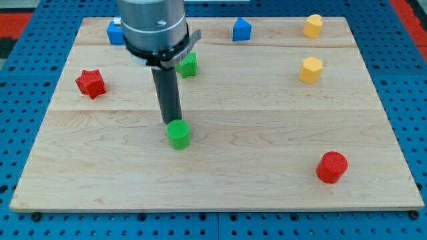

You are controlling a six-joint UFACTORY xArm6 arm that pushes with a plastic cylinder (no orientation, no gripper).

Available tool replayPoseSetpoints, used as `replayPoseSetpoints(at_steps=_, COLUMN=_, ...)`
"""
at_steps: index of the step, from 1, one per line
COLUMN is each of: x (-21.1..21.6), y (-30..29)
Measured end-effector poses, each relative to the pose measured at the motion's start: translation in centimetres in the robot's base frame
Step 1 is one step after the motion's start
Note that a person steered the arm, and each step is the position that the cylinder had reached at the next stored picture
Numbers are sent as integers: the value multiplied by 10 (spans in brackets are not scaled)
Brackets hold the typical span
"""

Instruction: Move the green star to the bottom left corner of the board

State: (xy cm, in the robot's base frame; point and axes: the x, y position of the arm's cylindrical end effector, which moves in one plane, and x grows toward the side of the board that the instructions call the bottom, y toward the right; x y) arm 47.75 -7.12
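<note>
My tip [172,123] is at the lower end of the dark rod, left of the board's middle. It touches the top-left edge of a green block [178,135] just below it; the block looks rounded and I cannot make out its shape for certain. A second green block [189,65], star-shaped, lies farther up the view, partly hidden behind the arm's body. The board's bottom left corner [30,200] lies far to the left of and below both green blocks.
A red star [90,83] lies at the left. A blue cube [115,32] and a blue house-shaped block [241,29] lie along the top edge. Two yellow blocks [312,25] [310,69] lie at the top right. A red rounded block [331,167] lies at the bottom right.
</note>
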Motion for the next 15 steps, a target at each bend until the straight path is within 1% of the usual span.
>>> replayPoseSetpoints(at_steps=1, x=32, y=14)
replayPoseSetpoints(at_steps=2, x=34, y=21)
replayPoseSetpoints(at_steps=3, x=-21, y=43)
replayPoseSetpoints(at_steps=4, x=-94, y=46)
replayPoseSetpoints(at_steps=5, x=-158, y=56)
replayPoseSetpoints(at_steps=6, x=-163, y=12)
replayPoseSetpoints(at_steps=7, x=-136, y=-10)
replayPoseSetpoints(at_steps=8, x=-143, y=-34)
replayPoseSetpoints(at_steps=9, x=-165, y=-52)
replayPoseSetpoints(at_steps=10, x=-160, y=-95)
replayPoseSetpoints(at_steps=11, x=-139, y=-115)
replayPoseSetpoints(at_steps=12, x=-125, y=-108)
replayPoseSetpoints(at_steps=13, x=-152, y=-81)
replayPoseSetpoints(at_steps=14, x=-139, y=-64)
replayPoseSetpoints(at_steps=15, x=-108, y=-55)
